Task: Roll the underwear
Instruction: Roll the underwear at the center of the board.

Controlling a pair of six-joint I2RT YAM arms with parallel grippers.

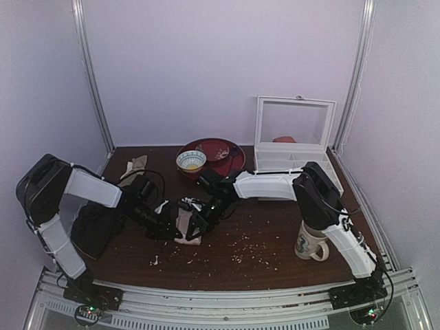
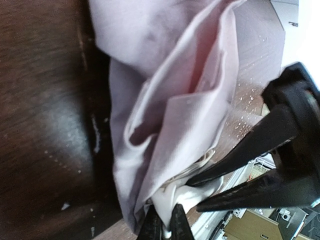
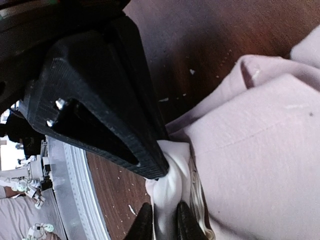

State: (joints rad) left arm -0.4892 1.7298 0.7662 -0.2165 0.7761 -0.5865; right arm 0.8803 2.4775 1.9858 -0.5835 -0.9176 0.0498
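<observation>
The pale pink underwear [image 1: 185, 223] lies bunched on the dark wooden table between my two grippers. In the left wrist view the underwear [image 2: 165, 100] is folded in loose layers, and my left gripper [image 2: 166, 229] is shut on its whitish waistband end. In the right wrist view my right gripper [image 3: 161, 225] is shut on the same whitish end of the underwear [image 3: 260, 150], with the left gripper's black fingers [image 3: 110, 100] pressed right beside it. In the top view the left gripper [image 1: 173, 230] and the right gripper [image 1: 194, 229] meet at the cloth's near edge.
A black cloth [image 1: 93, 230] lies under the left arm. A beige-olive cloth [image 1: 136, 165] lies at the back left. A small bowl [image 1: 190, 161] sits on a red plate [image 1: 227, 159]. A white box [image 1: 292, 137] stands at the back right, a mug [image 1: 311, 244] by the right arm. Crumbs [image 1: 240, 251] dot the table.
</observation>
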